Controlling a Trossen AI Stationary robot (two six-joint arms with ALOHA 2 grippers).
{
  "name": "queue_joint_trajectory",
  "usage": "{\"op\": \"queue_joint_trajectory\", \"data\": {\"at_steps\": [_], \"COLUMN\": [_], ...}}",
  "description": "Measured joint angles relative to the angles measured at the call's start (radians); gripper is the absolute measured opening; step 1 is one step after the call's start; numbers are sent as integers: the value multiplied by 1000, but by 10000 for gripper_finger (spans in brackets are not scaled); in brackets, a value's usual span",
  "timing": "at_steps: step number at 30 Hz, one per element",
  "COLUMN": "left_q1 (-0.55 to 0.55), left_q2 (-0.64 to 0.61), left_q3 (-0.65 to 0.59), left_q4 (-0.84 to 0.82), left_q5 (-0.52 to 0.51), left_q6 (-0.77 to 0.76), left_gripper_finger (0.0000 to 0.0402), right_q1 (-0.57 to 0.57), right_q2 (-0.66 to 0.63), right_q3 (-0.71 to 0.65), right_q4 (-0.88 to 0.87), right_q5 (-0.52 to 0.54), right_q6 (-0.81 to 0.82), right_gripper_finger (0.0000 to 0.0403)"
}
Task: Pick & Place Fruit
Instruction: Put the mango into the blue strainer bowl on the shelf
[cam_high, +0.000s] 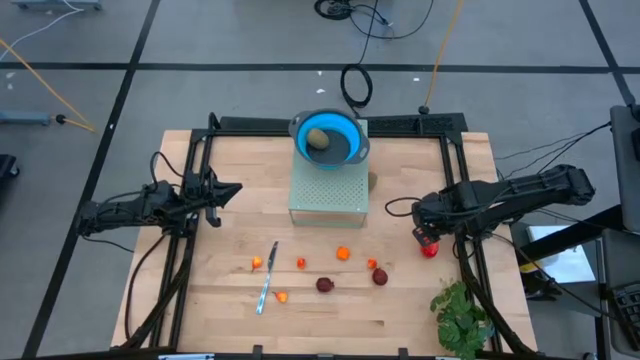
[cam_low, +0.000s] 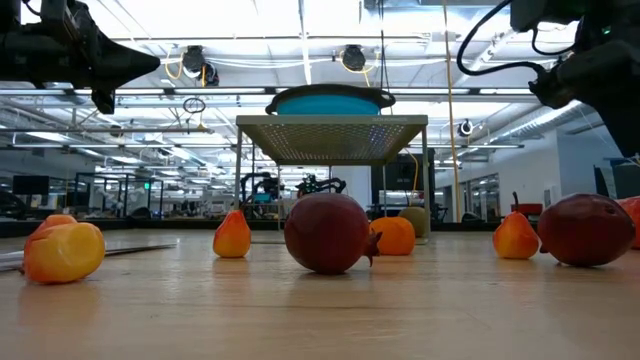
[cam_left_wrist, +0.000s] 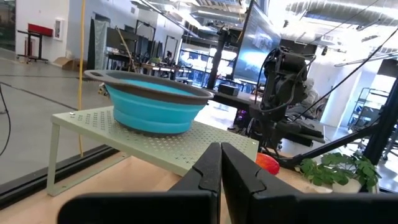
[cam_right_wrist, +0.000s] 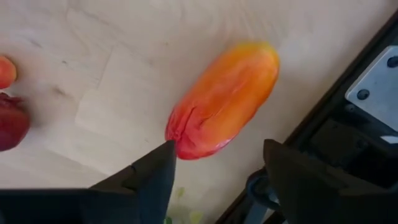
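Right now I see the bench (cam_high: 200, 310) carrying a green perforated stand (cam_high: 329, 188), my landmark, with a blue bowl (cam_high: 328, 137) on top holding the olive oval (cam_high: 318, 139). My left arm waits off the stand's left side, its gripper (cam_high: 228, 190) with jaws pressed together on nothing. My right gripper (cam_high: 428, 236) hovers off the stand's right, jaws spread apart directly over the red-orange oblong (cam_right_wrist: 222, 99), which lies flat on the wood and is not yet held. A plant (cam_high: 462, 315) sits in front of and right of the stand. A knife (cam_high: 267, 278) lies in front of the stand, towards the left. Two maroon balls (cam_high: 325, 285) rest in front of the stand, with tiny orange pieces (cam_high: 343, 253) scattered between them and the knife.
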Motion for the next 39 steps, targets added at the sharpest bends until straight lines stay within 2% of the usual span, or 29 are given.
{"op": "queue_joint_trajectory", "data": {"at_steps": [10,34,39], "left_q1": [0,0,0], "left_q2": [0,0,0], "left_q3": [0,0,0], "left_q4": [0,0,0], "left_q5": [0,0,0], "left_q6": [3,6,6], "left_gripper_finger": [10,10,10], "right_q1": [0,0,0], "right_q2": [0,0,0], "right_q3": [0,0,0], "right_q4": [3,89,89], "right_q5": [2,-3,-3], "right_q6": [-1,19,67], "right_gripper_finger": [282,279,299]}}
